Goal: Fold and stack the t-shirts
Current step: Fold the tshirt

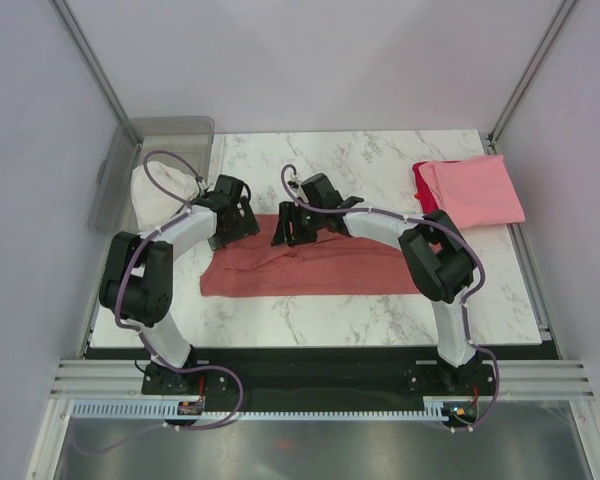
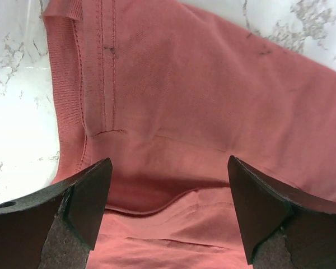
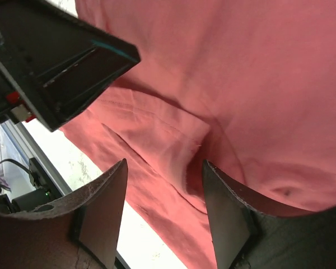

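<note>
The dusty salmon-red t-shirt [image 1: 310,266] lies folded into a long band across the middle of the marble table. My left gripper [image 1: 232,226] hovers over its far left edge, jaws open and empty, with a stitched hem below them [image 2: 168,190]. My right gripper [image 1: 292,232] is over the shirt's far edge near the middle, jaws open around a raised fold of the cloth [image 3: 182,162] without holding it. A folded light pink t-shirt [image 1: 477,190] lies on a bright red t-shirt [image 1: 421,178] at the far right.
A clear plastic bin [image 1: 152,170] holding white cloth stands at the far left corner. The marble table [image 1: 360,160] ends at a black strip in front of the arm bases. Cage posts rise at both far corners.
</note>
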Controlling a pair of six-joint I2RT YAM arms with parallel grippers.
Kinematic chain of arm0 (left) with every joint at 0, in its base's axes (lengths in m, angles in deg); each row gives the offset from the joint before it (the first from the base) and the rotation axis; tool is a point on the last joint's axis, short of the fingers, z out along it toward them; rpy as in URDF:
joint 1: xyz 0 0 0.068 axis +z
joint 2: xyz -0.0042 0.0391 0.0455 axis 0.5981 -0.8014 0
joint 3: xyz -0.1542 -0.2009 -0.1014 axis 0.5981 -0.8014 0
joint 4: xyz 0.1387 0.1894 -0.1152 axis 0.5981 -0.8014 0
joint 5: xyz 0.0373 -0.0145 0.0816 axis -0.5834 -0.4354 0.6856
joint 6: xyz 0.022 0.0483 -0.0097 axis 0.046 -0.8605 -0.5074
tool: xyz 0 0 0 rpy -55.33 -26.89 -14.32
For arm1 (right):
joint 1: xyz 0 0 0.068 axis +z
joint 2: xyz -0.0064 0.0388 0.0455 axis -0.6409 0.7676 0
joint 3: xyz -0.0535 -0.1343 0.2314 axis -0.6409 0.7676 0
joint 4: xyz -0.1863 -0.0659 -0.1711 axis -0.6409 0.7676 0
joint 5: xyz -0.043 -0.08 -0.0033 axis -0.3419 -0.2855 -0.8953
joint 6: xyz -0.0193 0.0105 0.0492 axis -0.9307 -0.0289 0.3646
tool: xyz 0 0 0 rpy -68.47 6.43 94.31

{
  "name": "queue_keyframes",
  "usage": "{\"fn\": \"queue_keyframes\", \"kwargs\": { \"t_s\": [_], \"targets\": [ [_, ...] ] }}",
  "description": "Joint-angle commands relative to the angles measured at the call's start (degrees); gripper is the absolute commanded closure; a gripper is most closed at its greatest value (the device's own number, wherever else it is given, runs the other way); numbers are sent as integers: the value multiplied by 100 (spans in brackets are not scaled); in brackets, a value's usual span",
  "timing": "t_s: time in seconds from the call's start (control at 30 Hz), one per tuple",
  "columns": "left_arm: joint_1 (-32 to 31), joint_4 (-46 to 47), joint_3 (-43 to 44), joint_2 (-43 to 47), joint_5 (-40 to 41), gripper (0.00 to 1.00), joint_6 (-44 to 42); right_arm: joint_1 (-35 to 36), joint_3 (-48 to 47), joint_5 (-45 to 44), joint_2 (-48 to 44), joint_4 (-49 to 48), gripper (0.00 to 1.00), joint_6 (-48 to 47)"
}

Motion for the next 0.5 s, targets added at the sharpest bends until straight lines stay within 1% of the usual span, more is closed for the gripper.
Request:
{"fn": "queue_keyframes", "kwargs": {
  "t_s": [0.0,0.17,0.23,0.27,0.3,0.47],
  "targets": [
    [-12,-171,282,-160,-17,9,-271,153,-254,67,173,-161,37,56],
    [-12,-294,405,-310,-35,8,-263,215,-184,145,270,-178,43,12],
    [-12,-329,475,-406,-122,8,-263,232,-70,277,244,-213,48,-58],
    [-3,-355,493,-433,-131,8,-263,241,-17,330,174,-231,53,-111],
    [-3,-382,528,-494,-140,8,-271,250,53,408,121,-231,55,-172],
    [85,-514,573,-600,-105,8,-280,259,958,532,-536,-556,55,-348]
  ]
}}
